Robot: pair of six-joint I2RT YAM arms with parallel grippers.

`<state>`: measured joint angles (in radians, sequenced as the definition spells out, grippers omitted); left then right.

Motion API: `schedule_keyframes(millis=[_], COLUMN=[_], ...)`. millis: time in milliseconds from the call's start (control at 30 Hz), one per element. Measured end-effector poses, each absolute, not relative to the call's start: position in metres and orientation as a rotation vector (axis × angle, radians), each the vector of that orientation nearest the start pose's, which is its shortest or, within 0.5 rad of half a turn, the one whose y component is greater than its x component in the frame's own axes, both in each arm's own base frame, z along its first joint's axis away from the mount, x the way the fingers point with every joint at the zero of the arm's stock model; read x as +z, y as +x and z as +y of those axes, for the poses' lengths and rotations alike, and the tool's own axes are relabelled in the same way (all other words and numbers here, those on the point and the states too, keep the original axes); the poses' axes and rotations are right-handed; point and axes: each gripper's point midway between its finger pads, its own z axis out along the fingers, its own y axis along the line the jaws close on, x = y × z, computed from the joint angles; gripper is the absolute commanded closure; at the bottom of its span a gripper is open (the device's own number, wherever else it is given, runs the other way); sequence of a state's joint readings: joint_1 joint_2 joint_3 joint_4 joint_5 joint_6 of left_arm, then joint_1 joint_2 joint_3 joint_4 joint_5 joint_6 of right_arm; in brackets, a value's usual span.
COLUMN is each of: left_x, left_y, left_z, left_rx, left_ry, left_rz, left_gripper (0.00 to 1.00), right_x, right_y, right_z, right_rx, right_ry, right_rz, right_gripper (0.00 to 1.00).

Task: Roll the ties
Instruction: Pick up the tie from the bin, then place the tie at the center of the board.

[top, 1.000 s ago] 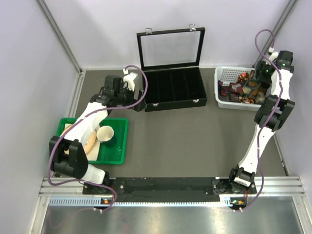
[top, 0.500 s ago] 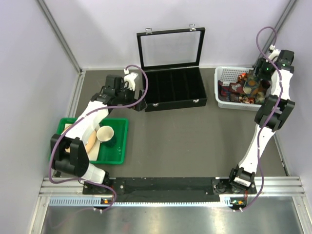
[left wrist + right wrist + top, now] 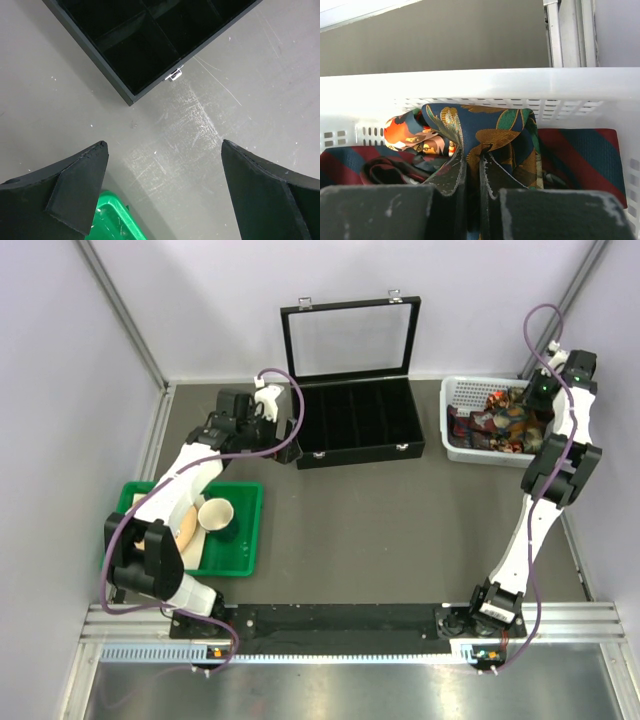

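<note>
Right gripper (image 3: pixel 470 200): jaws pinched together on a fold of the blue leaf-patterned tie (image 3: pixel 485 140), bunched up between them.
Left gripper (image 3: pixel 162 195): jaws spread wide, nothing held, hovering over bare table beside black case (image 3: pixel 150 40).
Ties (image 3: pixel 500 418): heaped in white basket (image 3: pixel 462 392), far right of table.
Step in hand: first pick from the heap, likely.
Next move: lift clear, lay tie out flat on table.
Long axis: cannot tell; tie crumpled, no end visible.
</note>
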<state>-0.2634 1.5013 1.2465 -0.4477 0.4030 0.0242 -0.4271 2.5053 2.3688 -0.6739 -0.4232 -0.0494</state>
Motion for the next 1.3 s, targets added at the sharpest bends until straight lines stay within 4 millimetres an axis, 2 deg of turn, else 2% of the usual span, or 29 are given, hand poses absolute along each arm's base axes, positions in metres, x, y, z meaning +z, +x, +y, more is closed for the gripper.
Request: schedule_keyframes(millis=[167, 267, 367, 467, 633, 800, 933, 1033, 1100, 1200, 1300], left_x=[0.196, 0.201, 0.203, 0.204, 0.211, 0.231, 0.249, 0.258, 0.26, 0.252, 0.235], left_y=[0.378, 0.38, 0.381, 0.382, 0.38, 0.377, 0.367, 0.358, 0.351, 0.34, 0.324], left_z=[-0.171, -0.171, -0.17, -0.168, -0.167, -0.166, -0.169, -0.177, -0.184, -0.195, -0.211], left_rx=[-0.577, -0.569, -0.56, -0.553, -0.554, -0.55, -0.56, -0.603, -0.642, -0.685, -0.718], left_ry=[0.534, 0.53, 0.524, 0.516, 0.489, 0.487, 0.558, 0.657, 0.723, 0.804, 0.915], left_rz=[2.197, 2.192, 2.192, 2.191, 2.183, 2.119, 2.027, 1.962, 1.922, 1.896, 1.885], left_gripper=[0.01, 0.01, 0.01, 0.01, 0.01, 0.01, 0.01, 0.01, 0.01, 0.01, 0.01], right_x=[0.103, 0.127, 0.17, 0.228, 0.31, 0.363, 0.396, 0.407, 0.401, 0.377, 0.333], right_y=[0.576, 0.566, 0.557, 0.546, 0.522, 0.495, 0.465, 0.435, 0.407, 0.363, 0.309], right_z=[-0.186, -0.18, -0.177, -0.171, -0.148, -0.119, -0.083, -0.051, -0.021, 0.031, 0.088], right_rx=[0.319, 0.362, 0.381, 0.382, 0.392, 0.468, 0.616, 0.751, 0.866, 1.05, 1.261], right_ry=[0.253, 0.255, 0.23, 0.18, 0.097, 0.035, -0.013, -0.043, -0.054, -0.075, -0.088], right_rz=[2.299, 2.277, 2.217, 2.13, 2.007, 1.927, 1.871, 1.852, 1.855, 1.886, 1.935], right_gripper=[1.0, 1.0, 1.0, 1.0, 1.0, 1.0, 1.0, 1.0, 1.0, 1.0, 1.0])
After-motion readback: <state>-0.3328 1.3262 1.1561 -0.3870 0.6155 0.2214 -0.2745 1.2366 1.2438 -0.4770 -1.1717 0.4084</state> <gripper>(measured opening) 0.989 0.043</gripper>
